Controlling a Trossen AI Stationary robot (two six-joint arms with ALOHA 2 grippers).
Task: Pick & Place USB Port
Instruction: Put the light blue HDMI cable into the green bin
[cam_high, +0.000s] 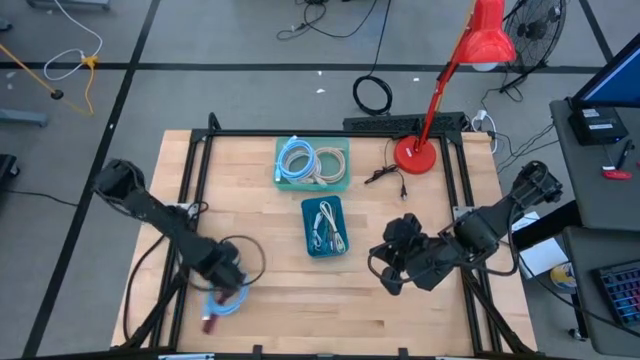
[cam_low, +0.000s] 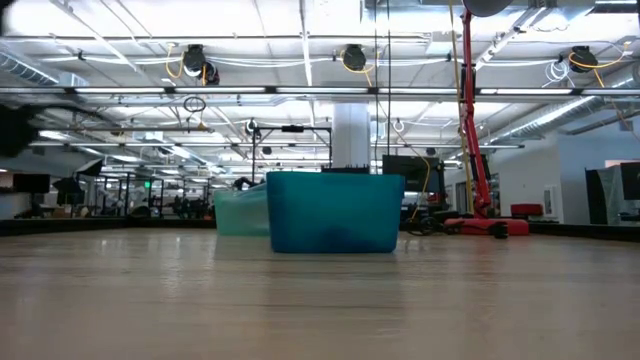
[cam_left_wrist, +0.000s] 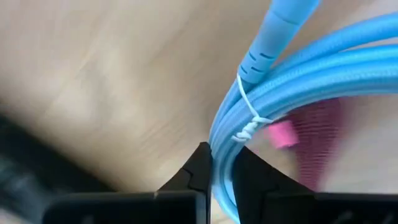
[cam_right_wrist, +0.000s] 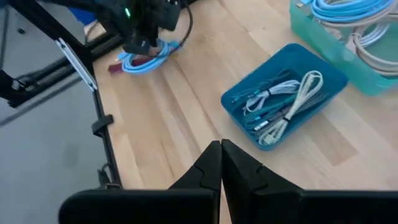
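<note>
A light-blue cable coil, bound with a white tie, hangs from my left gripper just above the wooden table near its front left corner. A dark red piece shows at its near side. My left gripper stands over the coil, pointing down, shut on its strands. My right gripper hangs shut and empty above the table's right part, right of the blue bin. My left gripper pinches a bundle of the coil's blue strands between its two fingers, just beside the white tie and below the connector's sleeve. The fingers come from above, pointing down, across the strands. The coil moves with the gripper just above the table.
The blue bin holds white and blue cables. Behind it stands a pale green bin with more coils. A red desk lamp's base sits at the far right, with a small dark cable beside it. Bare wood lies in front of the bins.
</note>
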